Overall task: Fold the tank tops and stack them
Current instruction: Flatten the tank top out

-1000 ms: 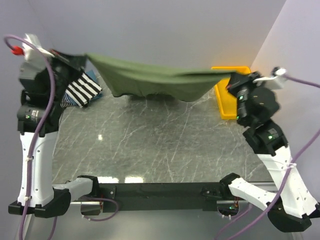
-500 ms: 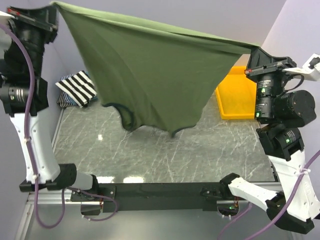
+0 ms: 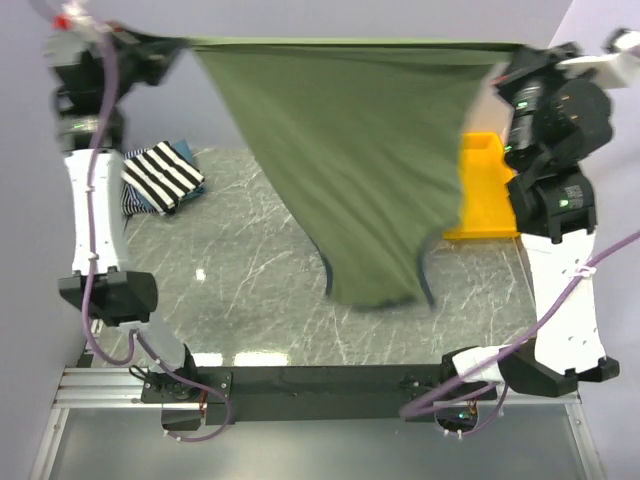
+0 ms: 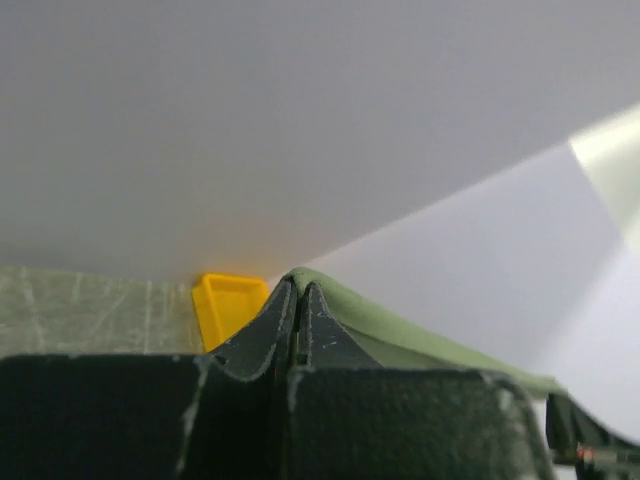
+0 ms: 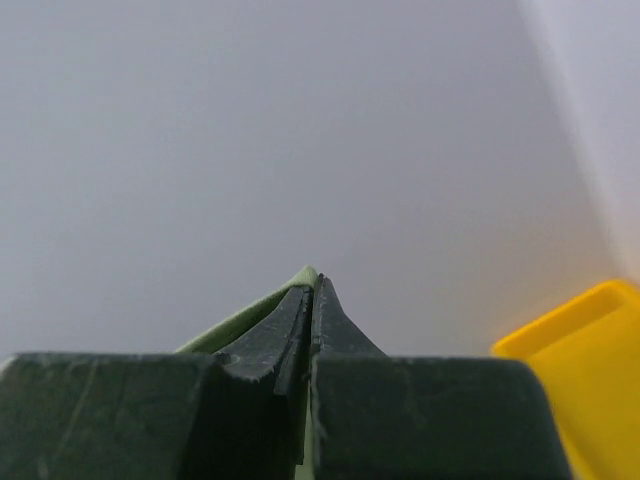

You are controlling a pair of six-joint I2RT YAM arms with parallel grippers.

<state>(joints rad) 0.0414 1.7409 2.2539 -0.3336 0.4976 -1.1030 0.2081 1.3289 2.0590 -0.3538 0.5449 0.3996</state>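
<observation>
Olive tank top (image 3: 365, 170) hangs spread midair; striped top (image 3: 165, 178) bunched far L.

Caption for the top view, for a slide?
Left gripper and right gripper hold the green top stretched high over the table, striped top and tray on it.

The top external camera sits high behind the near edge of the table (image 3: 260, 270), facing the far wall (image 3: 330, 18) and taking in the whole scene from a distance. The left wrist camera looks close along the left gripper (image 4: 297, 290), rightward across the scene to the yellow tray (image 4: 228, 305). The right wrist camera peers close along the right gripper (image 5: 312, 280), seemingly toward the far wall too. All three views share that tray and the olive-green tank top (image 3: 370, 170)
</observation>
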